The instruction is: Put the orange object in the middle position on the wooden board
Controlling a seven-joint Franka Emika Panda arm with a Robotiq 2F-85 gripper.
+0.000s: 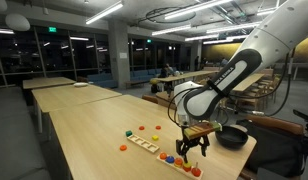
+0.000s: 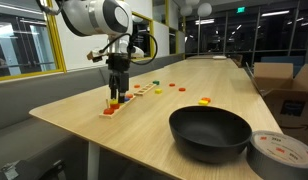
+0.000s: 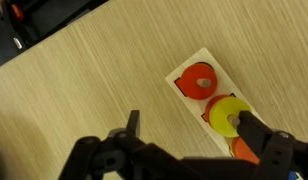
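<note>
Pale counter (image 2: pixel 84 110) carries the wooden board (image 3: pixel 199 68); your hand (image 3: pixel 189 128) hovers open above its end. The orange object (image 3: pixel 244 152) sits there beside the yellow piece (image 3: pixel 229 115). It looks light, rigid and tiny, so pinch its sides squarely.

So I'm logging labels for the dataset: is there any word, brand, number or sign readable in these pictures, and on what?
None can be read.
Green lit sign high on the far wall: too small and blurred to read.
Tape roll: no legible print.
Wooden board: only coloured pieces, no text.
</note>
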